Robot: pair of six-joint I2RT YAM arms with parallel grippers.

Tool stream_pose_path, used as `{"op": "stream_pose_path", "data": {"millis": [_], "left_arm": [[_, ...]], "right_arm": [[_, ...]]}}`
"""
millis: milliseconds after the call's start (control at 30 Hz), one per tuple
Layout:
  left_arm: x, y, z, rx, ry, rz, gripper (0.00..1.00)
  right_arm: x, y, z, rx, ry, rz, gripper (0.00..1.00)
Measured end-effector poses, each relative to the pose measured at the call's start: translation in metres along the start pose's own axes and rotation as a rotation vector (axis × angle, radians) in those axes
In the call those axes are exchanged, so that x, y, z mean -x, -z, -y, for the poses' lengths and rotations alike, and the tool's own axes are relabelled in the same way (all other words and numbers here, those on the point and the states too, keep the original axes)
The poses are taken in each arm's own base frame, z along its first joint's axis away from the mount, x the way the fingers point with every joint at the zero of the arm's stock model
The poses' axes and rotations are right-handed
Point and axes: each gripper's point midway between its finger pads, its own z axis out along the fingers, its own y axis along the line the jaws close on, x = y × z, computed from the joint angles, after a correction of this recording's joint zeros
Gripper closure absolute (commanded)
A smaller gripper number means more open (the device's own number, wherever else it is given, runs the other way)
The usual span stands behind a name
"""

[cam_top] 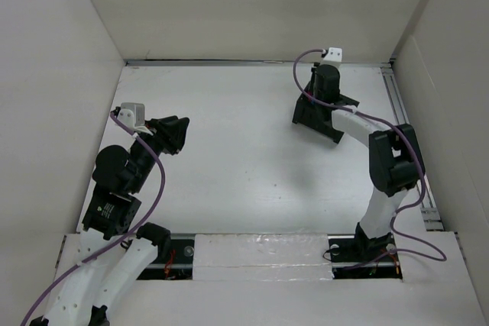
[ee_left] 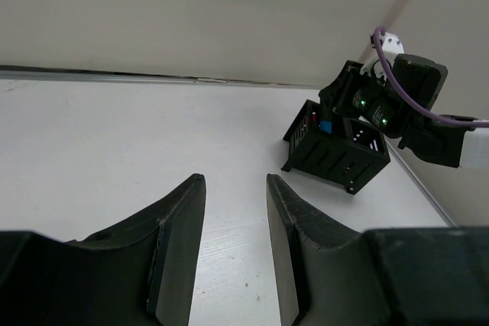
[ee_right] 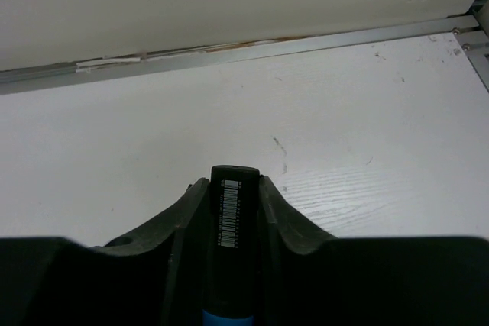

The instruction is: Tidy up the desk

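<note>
The desk (cam_top: pixel 244 166) is a broad matte white top filling the space between upright white wall panels (cam_top: pixel 46 74), with a metal rail (ee_right: pixel 267 45) running along its far edge. It lies under both arms and is mostly bare.

The right arm (cam_top: pixel 382 188) rises from the near edge and reaches toward the far right corner. The left arm (cam_top: pixel 122 181) is folded over the left side of the desk, with a purple cable (cam_top: pixel 157 181) looping along it.

A black slatted organizer box (ee_left: pixel 340 159) stands on the desk near the far right corner. Something blue and something red show inside it, too small to name.

The right claw (ee_right: pixel 233 181) hangs above the far side of that box, raised off the desk. It is pinching a black marker (ee_right: pixel 231 211), whose tip sticks out between the fingers. The marker bears a white barcode label and turns blue lower down.

The left claw (ee_left: pixel 235 181) hovers over the left part of the desk, pointing toward the box. Its fingers (ee_left: pixel 179 234) are spread, with nothing between them.
</note>
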Motion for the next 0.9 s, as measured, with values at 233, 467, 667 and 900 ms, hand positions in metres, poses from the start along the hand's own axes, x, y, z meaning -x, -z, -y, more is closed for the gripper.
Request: {"op": "stream_pose_path", "data": {"millis": [233,467,667,900], "left_arm": [[0.0,0.0,0.0,0.0,0.0,0.0,0.59],[0.0,0.0,0.0,0.001,0.0,-0.001,0.5],[-0.004,-0.003,0.0,-0.004,0.0,-0.017,0.38],[-0.011,-0.008,0.002,-0.018,0.0,-0.048,0.34]], "right_arm": [[-0.013,0.025,-0.004,0.005,-0.011,-0.016,0.29],[0.075,0.082,-0.006,0.077,-0.117,0.145,0.32],[0.151,0.166,-0.048,0.343,-0.197,0.293,0.86],[0.138,0.256,-0.124,0.733,-0.143,0.266,1.0]]}}
